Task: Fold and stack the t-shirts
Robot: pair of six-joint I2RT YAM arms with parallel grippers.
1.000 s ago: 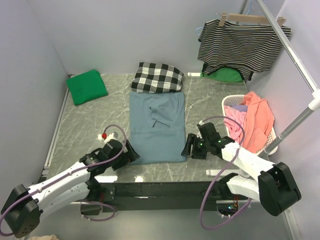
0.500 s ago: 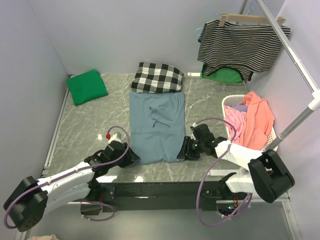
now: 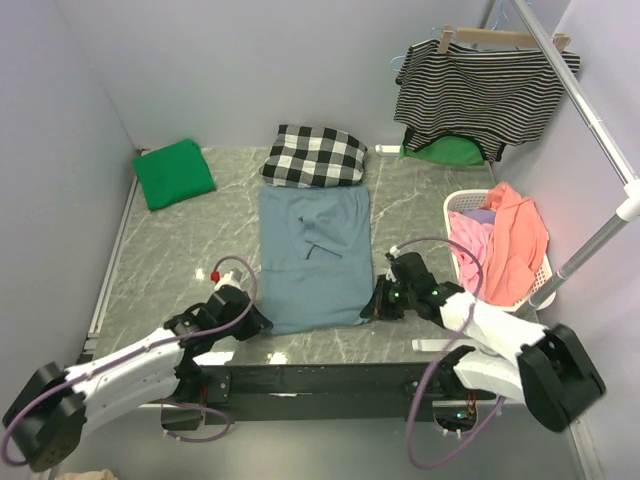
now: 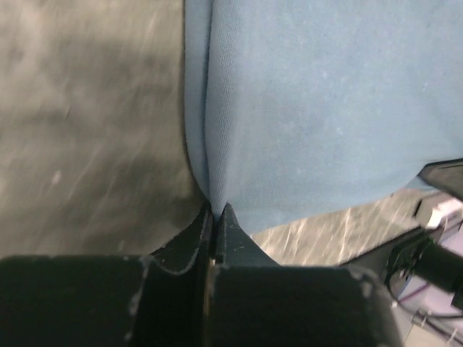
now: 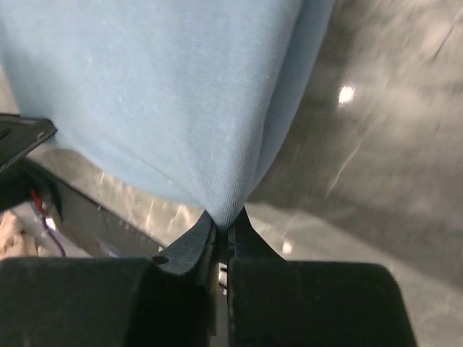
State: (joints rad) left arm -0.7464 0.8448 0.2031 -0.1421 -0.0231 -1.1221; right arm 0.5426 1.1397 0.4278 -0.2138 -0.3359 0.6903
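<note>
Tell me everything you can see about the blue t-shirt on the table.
The slate-blue t-shirt looks like soft matte cotton, folded into a long rectangle lying flat on the grey marbled table, with small creases near its middle. Its far edge reaches the checked cloth. The left gripper and right gripper are each shut on a near corner.

Slate-blue t-shirt (image 4: 325, 108): soft matt cotton, fine knit texture visible up close, no sheen. Green t-shirt (image 3: 174, 173): same matt cloth, plain. Table top (image 3: 170, 270): grey stone-look slab with pale veins, smooth, semi-gloss — lamp glare shows in right wrist view. Left gripper (image 4: 215, 211) and right gripper (image 5: 224, 220): black matt plastic, edges scuffed with pale specks. Basket (image 3: 452, 208): white plastic lattice. Hanger (image 3: 500, 38): bare pale wood. Rail (image 3: 590, 118): smooth pale tube — material unclear.
</note>
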